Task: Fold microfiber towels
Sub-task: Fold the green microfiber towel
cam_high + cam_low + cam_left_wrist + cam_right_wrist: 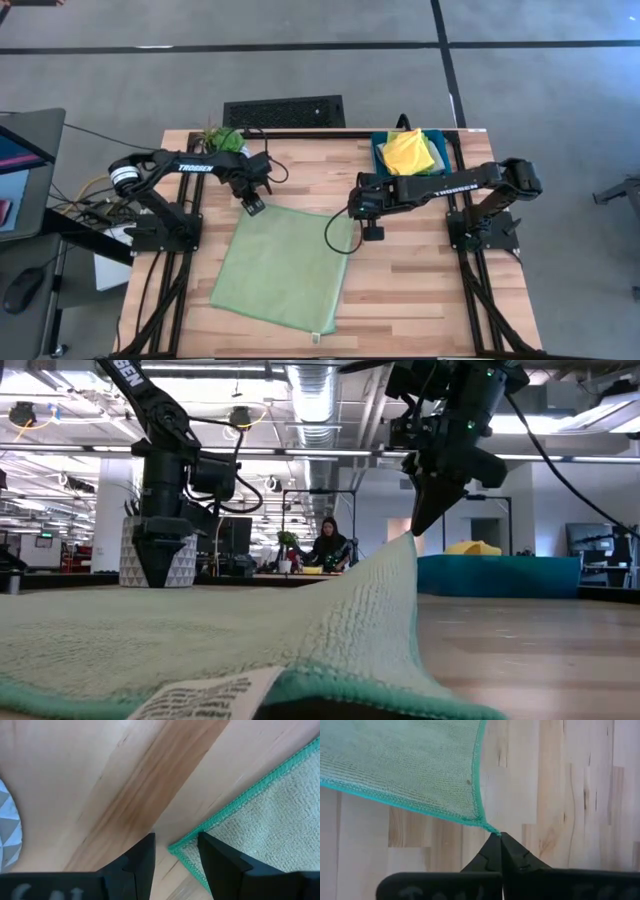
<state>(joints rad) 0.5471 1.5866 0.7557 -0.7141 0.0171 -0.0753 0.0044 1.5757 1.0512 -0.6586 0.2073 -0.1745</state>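
On arms: "TROSSEN" in white
Towel (285, 265): pale green, nubby weave, teal hem
Right gripper (498, 836): pinches towel corner
Left gripper (176, 851): spread over other corner
Table (420, 290): wood planks

Pale green towel (285, 265): soft looped microfiber cloth, matt, nubby weave, stitched teal hem
Towel label (205, 700): thin printed fabric tag, flat, matt
Surface (420, 290): planked light wood, smooth, faint satin sheen, visible grain
Right pincer (499, 838): dark matt plastic, fingers pressed tight on the towel's corner
Left pincer (176, 851): same dark matt plastic, smooth faces, fingers parted
Yellow towel (409, 152): fluffy cloth, matt
Tray (384, 150): rigid teal plastic, smooth
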